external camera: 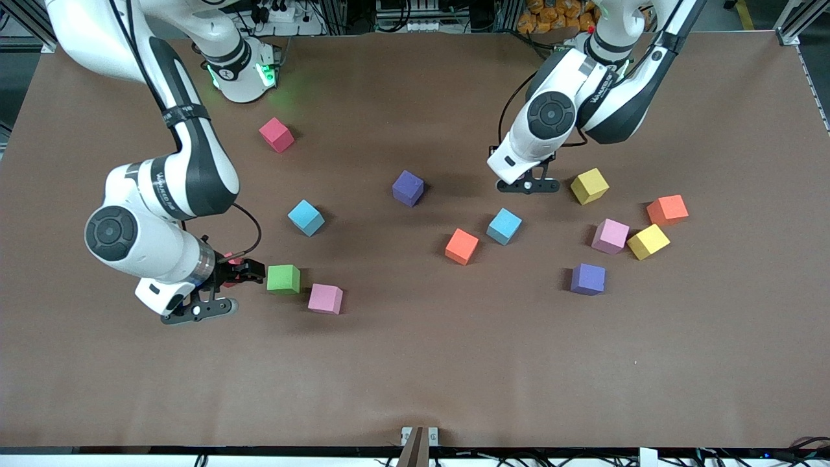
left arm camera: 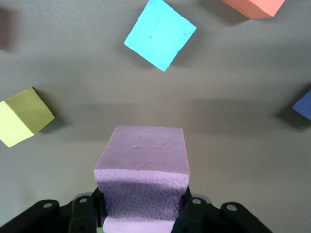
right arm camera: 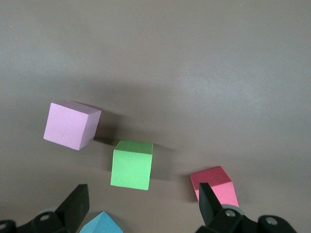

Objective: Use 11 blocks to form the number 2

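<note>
Blocks [external camera: 408, 188]: scattered singly on the desk [external camera: 415, 363], none stacked.
Right arm's end: two lie just beside each other, next to the right claw [external camera: 243, 272].
Left claw [left arm camera: 143, 213]: over the desk, gripping the held block [left arm camera: 141, 160].

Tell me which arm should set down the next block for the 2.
Left, probably. The left gripper is shut on a pink block, ready to place. The right gripper is open and empty, beside the green block and a red block, so it must grasp first.
</note>
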Tool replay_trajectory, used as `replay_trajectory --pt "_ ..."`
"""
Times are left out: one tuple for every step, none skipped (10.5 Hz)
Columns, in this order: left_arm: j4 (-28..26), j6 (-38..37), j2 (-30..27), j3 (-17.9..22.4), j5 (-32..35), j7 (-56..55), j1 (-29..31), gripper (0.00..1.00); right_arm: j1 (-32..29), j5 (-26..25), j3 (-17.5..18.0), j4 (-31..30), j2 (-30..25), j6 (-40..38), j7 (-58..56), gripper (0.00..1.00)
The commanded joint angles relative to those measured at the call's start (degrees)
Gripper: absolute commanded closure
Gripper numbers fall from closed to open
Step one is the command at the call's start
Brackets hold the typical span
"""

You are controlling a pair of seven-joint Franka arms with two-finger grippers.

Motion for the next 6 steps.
replay_trajectory --pt "-1.82 -0.87 -4.0 -1.22 -2.43 1.12 0.78 0.75 0.23 0.72 -0.1 0.63 1.4 1.55 0.64 0.0" --pt "-1.74 -0.78 -4.0 -1.4 -3.22 1.12 0.69 0.75 0.31 0.72 -0.1 0.63 1.76 2.26 0.64 0.0" --pt "-1.65 -0.78 -4.0 -1.41 -3.23 1.21 0.69 0.75 0.75 0.72 -0.1 0.63 2.28 3.31 0.64 0.0" --pt "-1.56 -0.78 -4.18 -1.58 -3.31 1.21 0.69 0.75 1.1 0.72 -0.1 0.63 2.98 4.19 0.64 0.0" --pt "-1.65 -0.87 -4.96 -1.75 -3.23 1.21 0.78 0.76 1.11 0.72 -0.1 0.63 3.25 4.37 0.64 0.0" --pt "-1.65 -0.87 -5.23 -2.28 -3.31 1.55 0.78 0.75 1.19 0.72 -0.1 0.63 3.6 4.72 0.64 0.0"
